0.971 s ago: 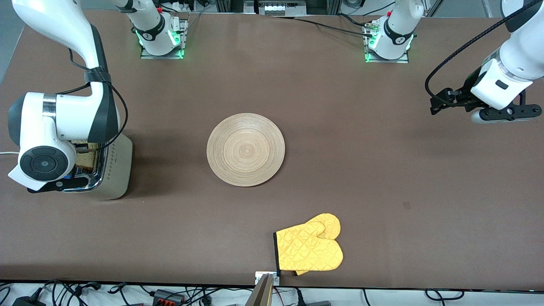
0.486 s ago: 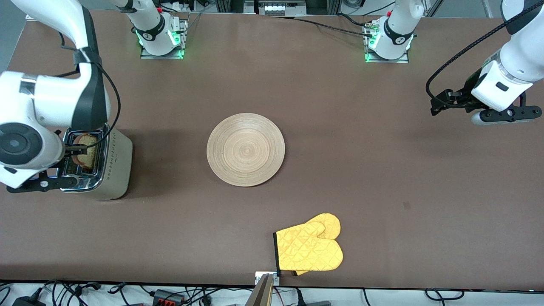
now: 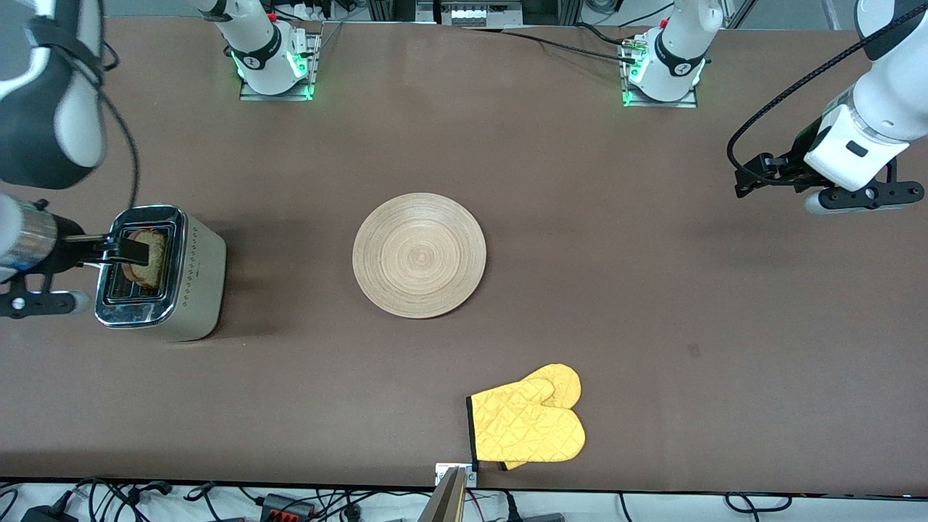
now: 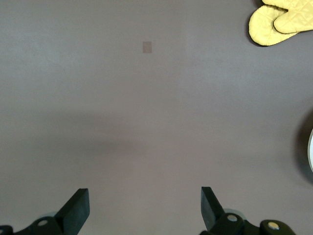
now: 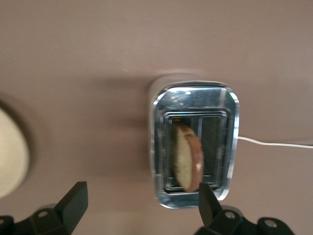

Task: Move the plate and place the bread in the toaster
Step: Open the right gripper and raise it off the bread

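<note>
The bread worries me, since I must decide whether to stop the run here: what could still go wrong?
The bread stands tilted in one slot of the toaster, partly sticking up, so it may not drop fully in. The right gripper, open, is well above the toaster, clear of the slice and the chrome rim. The plate lies mid-table, so the waiting left gripper may still have to move it.

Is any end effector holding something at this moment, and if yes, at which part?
Nothing is held. The right end effector is open above the toaster, with the bread standing in a slot. The left end effector is open over bare table.
</note>
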`<action>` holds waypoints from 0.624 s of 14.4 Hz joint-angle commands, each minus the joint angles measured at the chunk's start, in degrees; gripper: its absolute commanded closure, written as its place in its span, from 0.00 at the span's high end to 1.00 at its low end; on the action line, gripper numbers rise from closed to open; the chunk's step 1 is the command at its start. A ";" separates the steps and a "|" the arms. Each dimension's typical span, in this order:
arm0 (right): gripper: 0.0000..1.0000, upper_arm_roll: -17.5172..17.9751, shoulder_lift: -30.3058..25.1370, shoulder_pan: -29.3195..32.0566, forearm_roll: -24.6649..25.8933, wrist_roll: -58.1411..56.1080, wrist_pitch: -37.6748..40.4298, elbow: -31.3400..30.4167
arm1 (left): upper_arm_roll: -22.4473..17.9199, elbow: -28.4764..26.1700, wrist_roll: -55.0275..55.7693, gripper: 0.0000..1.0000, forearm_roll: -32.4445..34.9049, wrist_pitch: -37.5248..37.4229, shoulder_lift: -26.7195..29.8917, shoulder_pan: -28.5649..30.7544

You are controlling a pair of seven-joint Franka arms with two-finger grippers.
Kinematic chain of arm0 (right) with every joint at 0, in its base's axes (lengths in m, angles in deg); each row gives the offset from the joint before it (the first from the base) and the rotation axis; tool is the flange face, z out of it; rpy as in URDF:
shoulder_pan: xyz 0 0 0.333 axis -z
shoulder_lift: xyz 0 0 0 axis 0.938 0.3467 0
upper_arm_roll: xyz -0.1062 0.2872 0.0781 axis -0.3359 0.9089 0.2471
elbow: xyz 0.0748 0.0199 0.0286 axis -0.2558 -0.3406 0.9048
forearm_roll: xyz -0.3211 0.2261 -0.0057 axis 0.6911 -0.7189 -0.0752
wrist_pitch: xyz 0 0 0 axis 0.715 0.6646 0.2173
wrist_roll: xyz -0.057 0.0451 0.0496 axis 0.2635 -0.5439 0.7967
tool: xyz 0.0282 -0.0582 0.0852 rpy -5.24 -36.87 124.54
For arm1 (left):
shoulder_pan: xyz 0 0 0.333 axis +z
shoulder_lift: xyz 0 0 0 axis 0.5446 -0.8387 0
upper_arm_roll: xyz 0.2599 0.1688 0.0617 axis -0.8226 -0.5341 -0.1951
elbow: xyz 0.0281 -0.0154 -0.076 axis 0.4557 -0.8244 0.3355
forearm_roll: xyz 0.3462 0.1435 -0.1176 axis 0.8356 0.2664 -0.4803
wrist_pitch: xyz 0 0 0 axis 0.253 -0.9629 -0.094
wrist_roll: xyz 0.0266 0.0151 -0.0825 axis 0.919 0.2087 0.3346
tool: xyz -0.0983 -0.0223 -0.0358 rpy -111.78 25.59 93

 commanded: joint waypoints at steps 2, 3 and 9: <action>1.00 0.74 -0.90 1.55 -3.07 1.85 -0.64 0.30 | -0.09 0.79 -0.12 1.00 -0.62 -0.80 -0.21 0.18; 1.00 0.74 -0.99 1.55 -2.98 1.85 -0.81 0.30 | -0.09 0.79 -0.12 1.00 -0.62 -0.80 -0.21 0.18; 1.00 1.79 -3.01 3.12 -2.01 1.85 -5.11 -0.40 | -0.35 0.79 -0.21 1.00 -0.71 -0.80 -0.30 0.35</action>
